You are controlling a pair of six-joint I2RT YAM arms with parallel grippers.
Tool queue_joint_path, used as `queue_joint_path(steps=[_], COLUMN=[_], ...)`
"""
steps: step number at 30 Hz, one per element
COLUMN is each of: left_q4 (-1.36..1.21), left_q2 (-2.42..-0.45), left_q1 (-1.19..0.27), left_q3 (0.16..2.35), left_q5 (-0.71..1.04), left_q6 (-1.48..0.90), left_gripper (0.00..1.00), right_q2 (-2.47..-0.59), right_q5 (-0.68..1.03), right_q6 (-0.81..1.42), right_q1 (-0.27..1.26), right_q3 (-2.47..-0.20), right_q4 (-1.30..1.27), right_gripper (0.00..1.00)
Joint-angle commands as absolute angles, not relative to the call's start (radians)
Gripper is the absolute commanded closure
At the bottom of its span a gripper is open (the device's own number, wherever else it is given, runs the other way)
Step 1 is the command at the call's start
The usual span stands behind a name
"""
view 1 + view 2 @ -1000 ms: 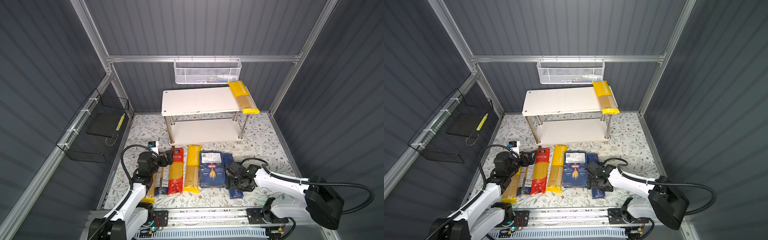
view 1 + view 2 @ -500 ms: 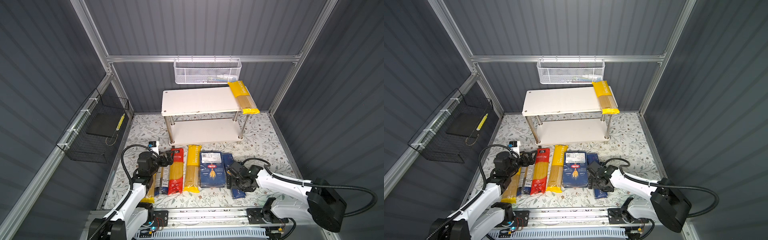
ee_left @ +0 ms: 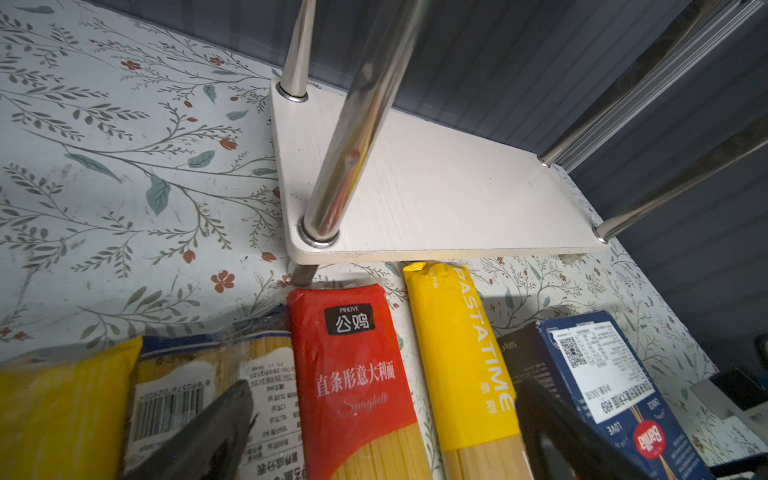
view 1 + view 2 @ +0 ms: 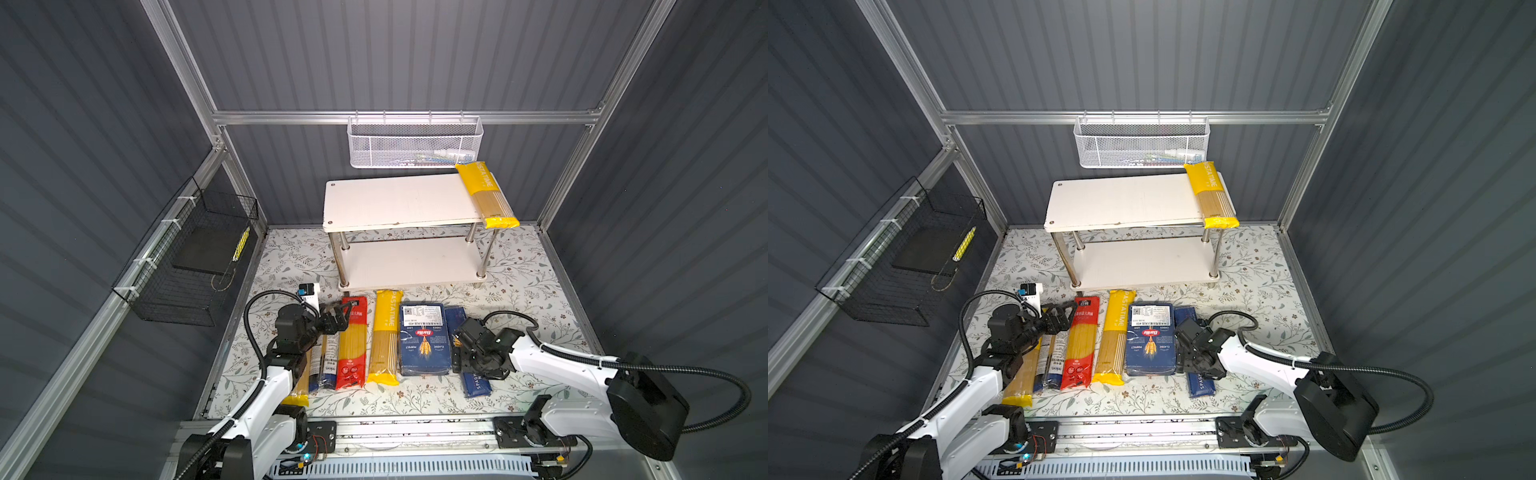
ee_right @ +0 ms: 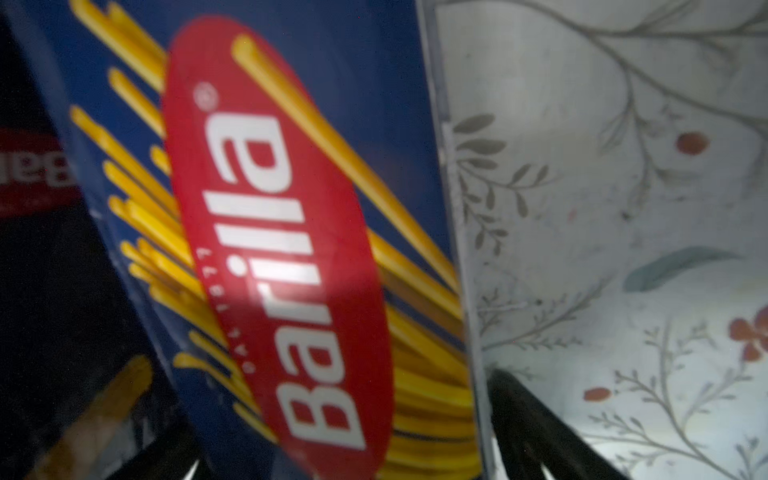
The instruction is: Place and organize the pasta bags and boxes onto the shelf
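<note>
Cardboard first: the right wrist view is filled by the narrow Barilla box, red oval logo and spaghetti print facing up, flat on the floral mat. Both top views hide that logo under the arm. They show only the box's far end and its near end with its SPAGHETTI lettering, lower centre-right of frame.

Right gripper: jaws spread wide, one finger on either side of the box. Can't tell if the pads touch its sides.

The left wrist view gives the shelf lower board and chrome legs up close, plus the label print on the red packet. Only the top views show the top board, with a yellow packet at its right end.

Left gripper: spread, hovering over the far ends of the red packet and the blue-labelled packet, gripping nothing.

Versus a second ago: the right gripper is in about the same place over the narrow box, with a little more of that near end showing. Left arm, packets and shelf unchanged.

Room:
- The yellow packet overhangs the top board's front edge. The rest of that board is bare, and so is the lower board.
- PASTATIME packet ends right at the lower board's front edge.
- Wide Barilla box lies just beside the narrow one. The mat right of the narrow box is open.
- White mesh basket hangs just above the top board's back edge.
</note>
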State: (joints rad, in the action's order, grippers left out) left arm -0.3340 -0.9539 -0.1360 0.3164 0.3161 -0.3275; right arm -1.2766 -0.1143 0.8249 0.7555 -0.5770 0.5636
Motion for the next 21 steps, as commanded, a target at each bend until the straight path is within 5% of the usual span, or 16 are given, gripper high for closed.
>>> queue_joint_path(steps=[1, 21], left_q4=[-0.378, -0.408], left_q2=[-0.956, -0.959], left_q1=[-0.134, -0.135], left_q3=[0.297, 0.272], left_q5=[0.363, 0.351], left_q6=[-0.349, -0.337], left_gripper=[0.0, 0.0], right_q2=[-1.308, -1.21], right_q5=[-0.097, -0.082], right_q6=[0.807, 0.854], right_q1=[0.744, 0.739], right_q3=[-0.553, -0.448], right_q4=[0.519, 0.46], right_gripper=[0.11, 0.29])
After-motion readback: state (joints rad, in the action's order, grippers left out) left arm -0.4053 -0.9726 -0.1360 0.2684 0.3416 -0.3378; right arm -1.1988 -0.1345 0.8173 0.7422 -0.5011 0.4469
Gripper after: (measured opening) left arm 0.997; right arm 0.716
